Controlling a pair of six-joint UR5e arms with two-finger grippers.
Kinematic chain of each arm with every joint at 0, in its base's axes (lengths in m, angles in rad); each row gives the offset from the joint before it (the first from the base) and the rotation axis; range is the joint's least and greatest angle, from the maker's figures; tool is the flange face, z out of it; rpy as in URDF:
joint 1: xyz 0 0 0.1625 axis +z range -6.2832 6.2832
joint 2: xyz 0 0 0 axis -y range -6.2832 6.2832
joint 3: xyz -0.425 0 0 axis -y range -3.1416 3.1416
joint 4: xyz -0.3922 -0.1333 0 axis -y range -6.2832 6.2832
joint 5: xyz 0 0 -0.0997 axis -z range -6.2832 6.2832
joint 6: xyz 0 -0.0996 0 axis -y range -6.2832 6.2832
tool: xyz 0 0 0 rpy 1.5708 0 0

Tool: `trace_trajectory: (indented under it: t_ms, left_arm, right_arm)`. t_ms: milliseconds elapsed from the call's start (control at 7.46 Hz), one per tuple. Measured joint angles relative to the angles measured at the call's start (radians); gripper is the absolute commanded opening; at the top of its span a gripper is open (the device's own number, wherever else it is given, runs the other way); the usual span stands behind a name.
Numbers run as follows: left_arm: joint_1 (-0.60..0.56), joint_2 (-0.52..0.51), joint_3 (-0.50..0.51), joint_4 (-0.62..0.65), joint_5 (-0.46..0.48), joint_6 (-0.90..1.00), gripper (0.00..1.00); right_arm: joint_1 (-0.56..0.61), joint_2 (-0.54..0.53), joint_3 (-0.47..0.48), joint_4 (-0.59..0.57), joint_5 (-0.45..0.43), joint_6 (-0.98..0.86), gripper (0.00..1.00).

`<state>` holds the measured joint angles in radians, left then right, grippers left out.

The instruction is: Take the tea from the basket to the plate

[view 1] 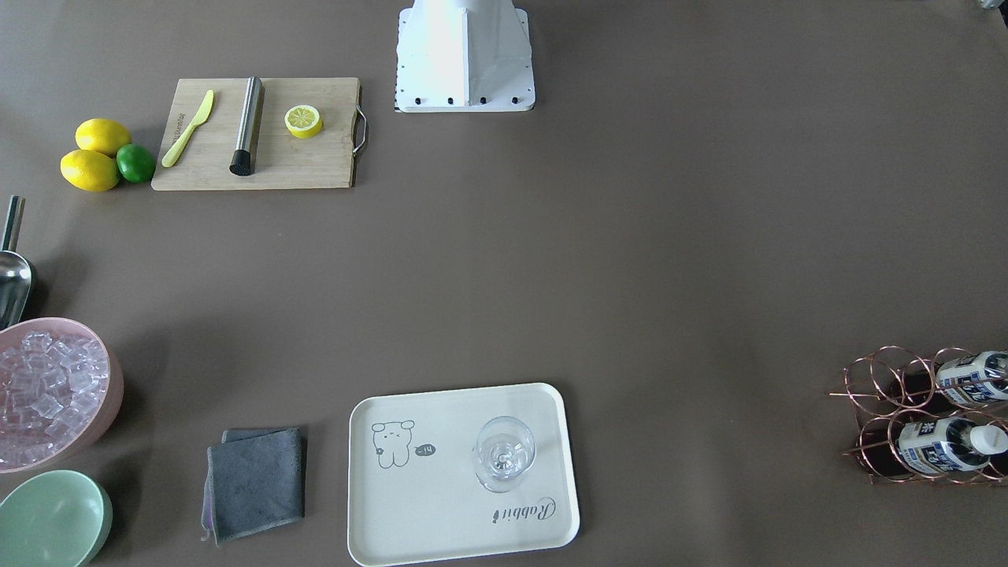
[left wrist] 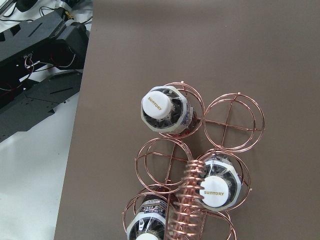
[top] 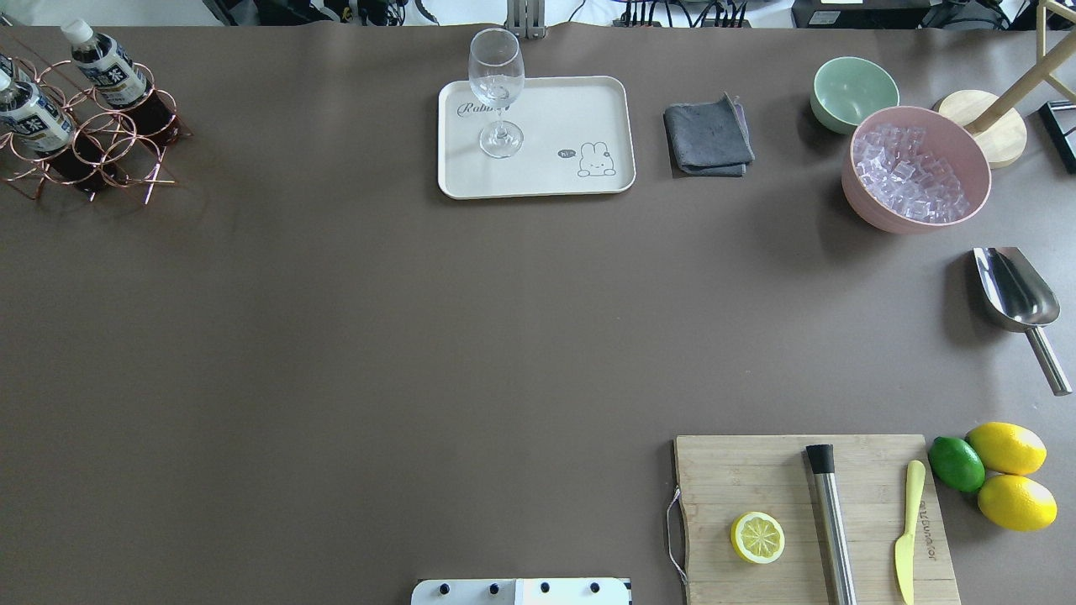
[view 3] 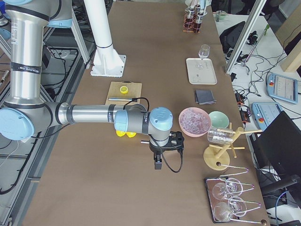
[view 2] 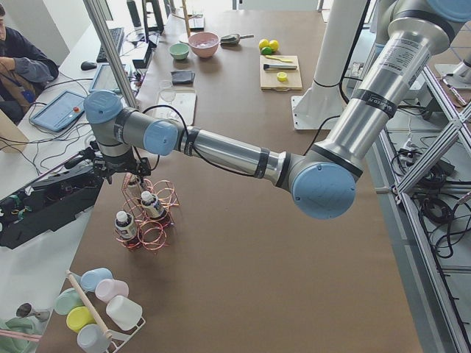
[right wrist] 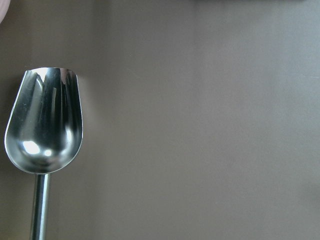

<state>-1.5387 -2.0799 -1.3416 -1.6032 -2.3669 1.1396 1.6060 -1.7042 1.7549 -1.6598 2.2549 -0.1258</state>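
Observation:
Tea bottles (left wrist: 159, 104) with white caps stand in the copper wire basket (left wrist: 232, 122) at the table's far left corner; two show in the overhead view (top: 105, 63). The coiled handle (left wrist: 190, 200) rises between them. The cream plate (top: 572, 109) lies at the far middle with a clear stemmed glass (top: 498, 84) on it. My left gripper (view 2: 132, 175) hangs just above the basket in the exterior left view; I cannot tell whether it is open. My right gripper (view 3: 158, 162) hangs over the table above a steel scoop (right wrist: 45, 125); I cannot tell its state.
A grey cloth (top: 708, 139), a green bowl (top: 853, 92) and a pink bowl of ice (top: 916, 168) sit right of the plate. A cutting board (top: 756, 479) holds a lemon half, a steel muddler and a yellow knife. Lemons and a lime (top: 1004, 475) lie beside it.

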Motion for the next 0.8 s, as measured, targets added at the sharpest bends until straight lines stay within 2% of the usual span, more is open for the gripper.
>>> trace_trajectory:
  t_ms: [268,402,536,804]
  left_arm:
    - [0.002,0.021,-0.005,-0.033,0.0,-0.002,0.92]
    - [0.005,0.029,-0.006,-0.057,0.0,-0.003,0.84]
    - [0.008,0.032,-0.006,-0.068,0.0,-0.005,0.71]
    - [0.019,0.031,-0.008,-0.075,0.0,-0.004,0.29]
  right_arm:
    - [0.0,0.0,0.0,0.001,0.0,0.0,1.0]
    - [0.0,0.0,0.0,0.001,0.0,0.0,1.0]
    - [0.001,0.0,0.0,0.001,0.0,0.0,1.0]
    - [0.001,0.0,0.0,0.0,0.0,0.0,1.0]
